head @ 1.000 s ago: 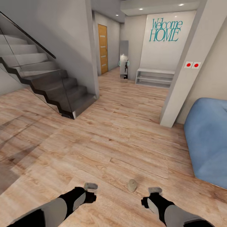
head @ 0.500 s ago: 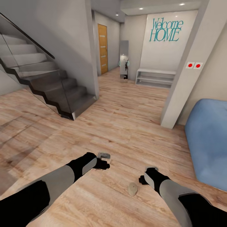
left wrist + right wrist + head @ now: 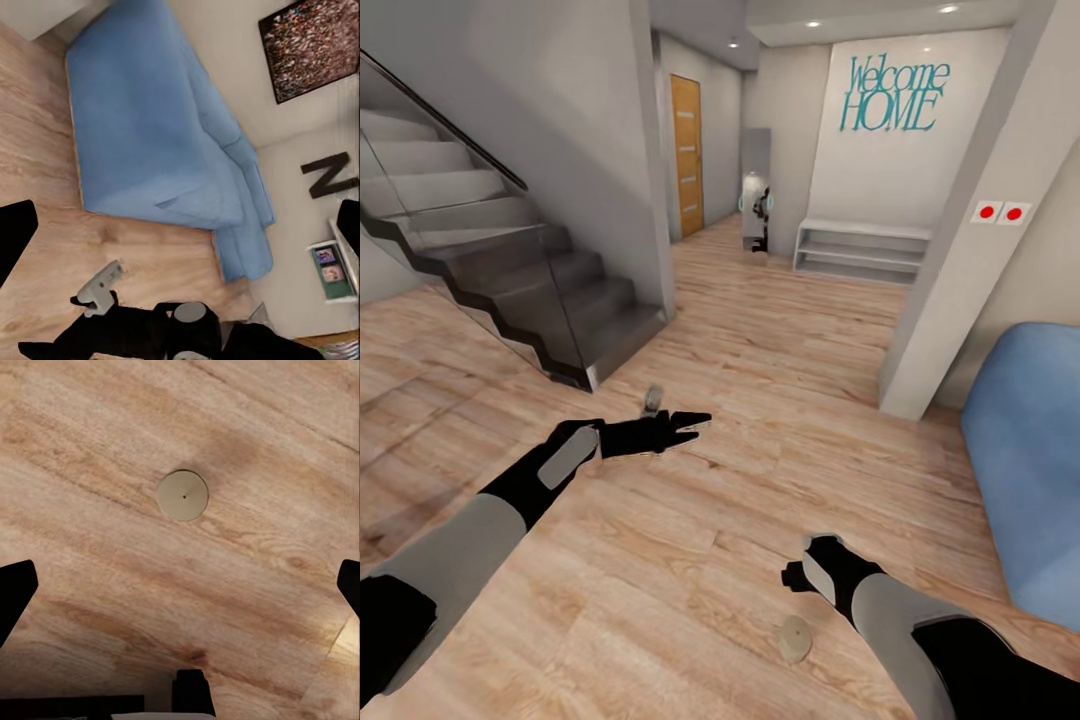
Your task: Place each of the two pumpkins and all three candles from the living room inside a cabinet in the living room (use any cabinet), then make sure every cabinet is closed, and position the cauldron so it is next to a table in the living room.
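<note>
**One candle under the right gripper**

Candle (image 3: 182, 496) stands upright on the wood floor (image 3: 690, 560), wick up, apart from everything, at 6 o'clock in the head view. Right gripper (image 3: 180, 585) hangs above it, fingers spread wide. Left gripper (image 3: 690, 425) extended toward 3 o'clock, fingers parted, empty. Judgement: centre the candle between the fingers, descend vertically, close on its sides.

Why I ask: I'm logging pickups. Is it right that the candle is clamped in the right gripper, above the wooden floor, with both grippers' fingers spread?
Not quite. The candle is not clamped; the right wrist view shows it standing free on the wooden floor, ahead of the right gripper, whose fingers are spread wide and empty. The left gripper also has its fingers spread.
</note>
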Motion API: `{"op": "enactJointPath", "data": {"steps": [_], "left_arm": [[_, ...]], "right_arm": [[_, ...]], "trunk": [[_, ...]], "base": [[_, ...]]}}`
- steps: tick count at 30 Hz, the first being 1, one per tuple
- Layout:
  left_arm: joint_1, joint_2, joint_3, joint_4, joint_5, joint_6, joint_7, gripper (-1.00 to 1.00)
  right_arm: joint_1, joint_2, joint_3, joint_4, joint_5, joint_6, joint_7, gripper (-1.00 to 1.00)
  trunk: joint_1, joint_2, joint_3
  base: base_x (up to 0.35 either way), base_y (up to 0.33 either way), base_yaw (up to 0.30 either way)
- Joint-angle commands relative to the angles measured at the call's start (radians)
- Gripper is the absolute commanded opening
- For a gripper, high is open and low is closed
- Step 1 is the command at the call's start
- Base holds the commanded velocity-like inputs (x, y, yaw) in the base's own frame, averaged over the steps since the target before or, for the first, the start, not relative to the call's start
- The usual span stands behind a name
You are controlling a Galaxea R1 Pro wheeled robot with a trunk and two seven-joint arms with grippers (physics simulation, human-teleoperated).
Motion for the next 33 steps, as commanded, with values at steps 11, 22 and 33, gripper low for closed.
{"op": "enactJointPath", "data": {"steps": [11,22,33], "left_arm": [[0.011,0.015,0.009,0.081,0.061,-0.004,-0.309,1.0],[0.011,0.013,0.006,0.09,0.109,-0.006,-0.309,1.0],[0.011,0.008,0.006,0.093,0.111,-0.007,-0.309,1.0]], "right_arm": [[0.0,-0.01,-0.001,-0.001,-0.001,0.003,-0.001,1.0],[0.0,-0.013,-0.002,0.002,-0.006,0.006,-0.008,1.0],[0.0,-0.006,-0.002,0.005,-0.006,0.043,-0.011,1.0]], "trunk": [[0.012,-0.021,-0.009],[0.054,-0.098,-0.044],[0.096,-0.175,-0.078]], "base": [[0.007,0.006,0.0],[0.0,0.0,0.0],[0.0,0.0,0.0]]}}
